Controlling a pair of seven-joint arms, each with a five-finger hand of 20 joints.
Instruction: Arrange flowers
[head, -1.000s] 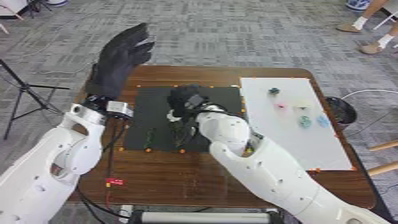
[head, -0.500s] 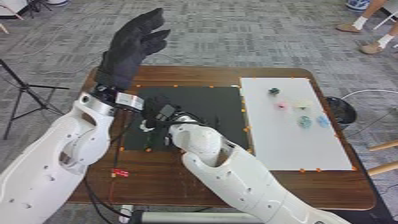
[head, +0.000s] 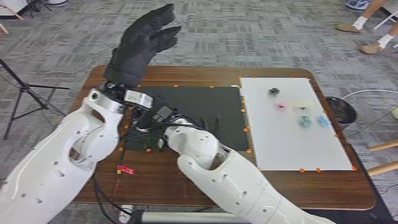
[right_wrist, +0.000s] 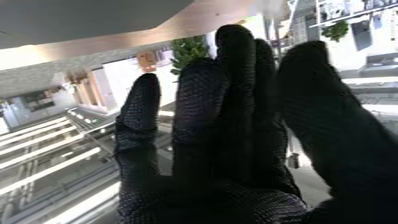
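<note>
Flower stems (head: 218, 122), aligned up the frame, are flanked on the left by the nearer right hand (right_wrist: 213, 192), fingers loosely spread.

Looks like a robotics lab set up in an office-style room. Taken for a lab from the white robot arms (head: 233, 177) over a wooden table (head: 178, 185), a black mat (head: 213, 97) and white sheet (head: 293, 145) edged with orange markers (head: 303, 169), and a black tripod (head: 25, 87) standing nearby. Taken for office-style from grey patterned carpet (head: 240, 35), long ceiling strip lights (right_wrist: 53, 169) and leafy green plants (right_wrist: 189, 50).
</note>
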